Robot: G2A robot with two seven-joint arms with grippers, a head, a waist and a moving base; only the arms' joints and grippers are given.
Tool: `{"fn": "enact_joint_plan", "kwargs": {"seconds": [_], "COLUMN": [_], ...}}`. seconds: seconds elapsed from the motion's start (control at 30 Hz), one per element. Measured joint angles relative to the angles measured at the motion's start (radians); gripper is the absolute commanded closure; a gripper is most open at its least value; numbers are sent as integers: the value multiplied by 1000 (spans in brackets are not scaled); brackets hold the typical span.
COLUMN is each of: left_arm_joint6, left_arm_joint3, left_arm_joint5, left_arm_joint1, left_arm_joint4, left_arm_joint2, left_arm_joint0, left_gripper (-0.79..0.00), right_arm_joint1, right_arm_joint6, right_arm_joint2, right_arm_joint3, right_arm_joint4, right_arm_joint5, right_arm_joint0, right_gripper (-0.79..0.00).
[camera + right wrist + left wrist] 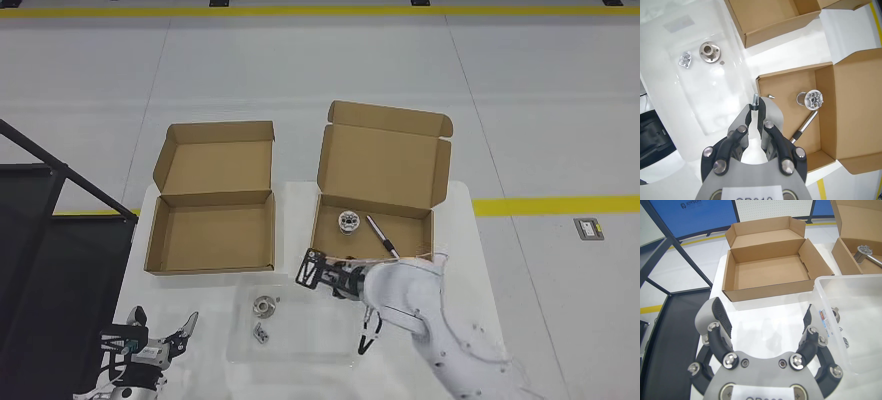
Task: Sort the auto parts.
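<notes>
**Top view.** Qty: 2 open cardboard boxes side by side on the table (470, 260), far from the robot: L box (210, 235) and R box (410, 225). 1 clear bin (310, 335) sits in front of them. The bin holds 2 pcs: flange (265, 303) and block (260, 333). A hub (347, 220) and a rod (382, 236) lie in R box. L gripper (163, 320) hangs at the table's near-left corner, fingers spread. R gripper (312, 270) is at R box's near-left corner, by the bin's far rim.

**Left wrist view.** L gripper (762, 304) has fingers wide apart, w/ ribbed black pads. L box (768, 270) is ahead and the bin (848, 279) is just beside it. There is 1 printed sticker (826, 321) on the bin wall, its print too small to read.

**Right wrist view.** R gripper (755, 106) pinches 1 bolt (755, 100) by its dark head. The silver threaded shank sticks out past the fingertips. The bolt is in the air between the bin (696, 91) and R box's (787, 83) corner.
- R box, 3 pcs:
  - Small screw (770, 96).
  - Hub (813, 99): round, slotted face, lying on its side.
  - Rod (805, 126): slim, polished, w/ a dark band.
- Bin, 2 pcs, near each other but apart:
  - Flange (710, 52): round, w/ a centre bore and small holes around it.
  - Block (685, 59): small, grey, w/ several holes.
</notes>
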Motion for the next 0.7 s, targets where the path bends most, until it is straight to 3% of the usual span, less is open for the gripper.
{"fn": "enact_joint_plan", "kwargs": {"seconds": [0.3, 0.7], "left_arm_joint6": [0, 0], "left_arm_joint3": [0, 0], "left_arm_joint5": [0, 0], "left_arm_joint1": [0, 0], "left_arm_joint4": [0, 0], "left_arm_joint2": [0, 0], "left_arm_joint0": [0, 0], "left_gripper": [-785, -785], "right_arm_joint1": [-21, -72], "right_arm_joint6": [-161, -288], "right_arm_joint2": [-19, -88], "right_arm_joint3": [289, 709], "right_arm_joint4": [-38, 10], "right_arm_joint5": [70, 118], "right_arm_joint0": [138, 292], "right_gripper": [0, 0]}}
